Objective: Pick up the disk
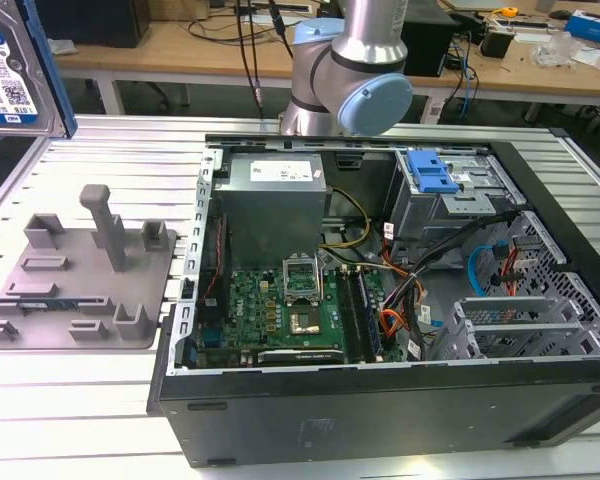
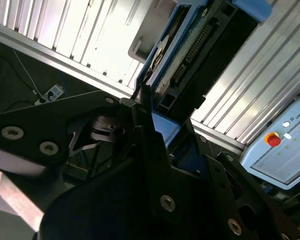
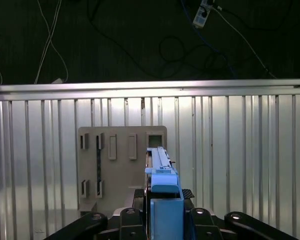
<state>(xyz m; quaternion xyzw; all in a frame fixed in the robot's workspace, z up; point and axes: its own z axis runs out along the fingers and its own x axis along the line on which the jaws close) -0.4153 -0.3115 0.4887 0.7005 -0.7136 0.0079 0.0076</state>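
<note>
Between the clenched jaws, edge-on, the disk (image 3: 163, 175), lifted above the grey tray (image 3: 121, 167).

The disk (image 1: 15, 75) is cut off by the exterior view's top and left edges, so only its lower label face and one blue rail show there. In the first wrist view I see the disk (image 3: 162, 172) edge-on; its faces are hidden. My gripper (image 3: 165, 220) runs off that picture's bottom edge. The grey tray (image 3: 121, 165) is partly hidden behind the disk.
</note>
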